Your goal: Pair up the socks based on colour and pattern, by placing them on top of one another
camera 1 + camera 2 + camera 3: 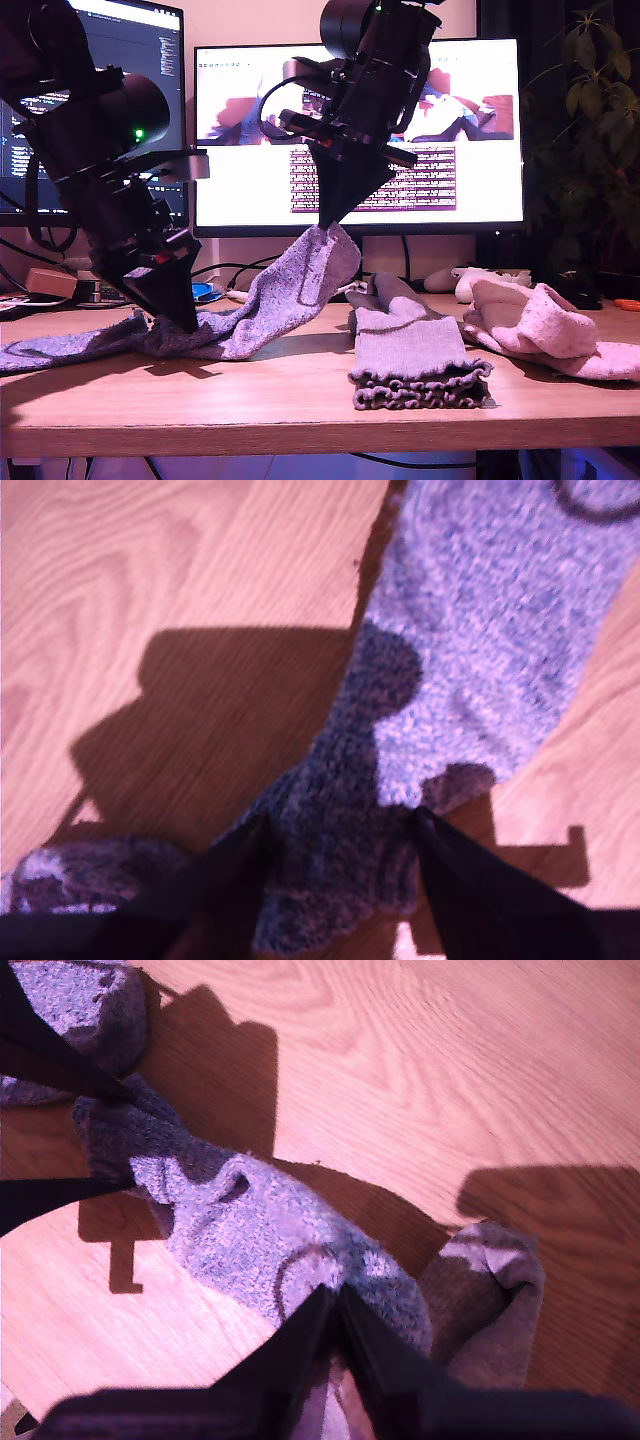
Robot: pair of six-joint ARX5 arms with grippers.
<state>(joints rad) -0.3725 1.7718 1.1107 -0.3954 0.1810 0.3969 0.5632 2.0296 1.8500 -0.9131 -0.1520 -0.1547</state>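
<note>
The speckled blue-purple sock [290, 285] I am working hangs stretched between my two grippers: one end is lifted off the desk [300, 400] near the middle of the exterior view, the other end is low toward that view's left, where it meets its partner, the second speckled sock [60, 350], which lies flat along the desk. My second gripper [335, 1305] has its jaws clamped together on the raised end of the sock. My first gripper [340, 830] sits down at the low end with its jaws apart, straddling the knit; I judge it is not yet pinching. The grey socks [415, 345] with frilly cuffs already lie stacked right of centre in the exterior view, and the pale pink socks [545, 325] are heaped together further to that view's right, so the speckled pair looks like the last one. To finish well, I would close my first gripper on the low end so both ends are held, keep the sock taut enough not to fold, carry it over the flat partner with toe over toe and cuff over cuff, then lower it flat before opening the jaws. The chunky knit may snag on the fingertips, so I should release slowly.
</note>
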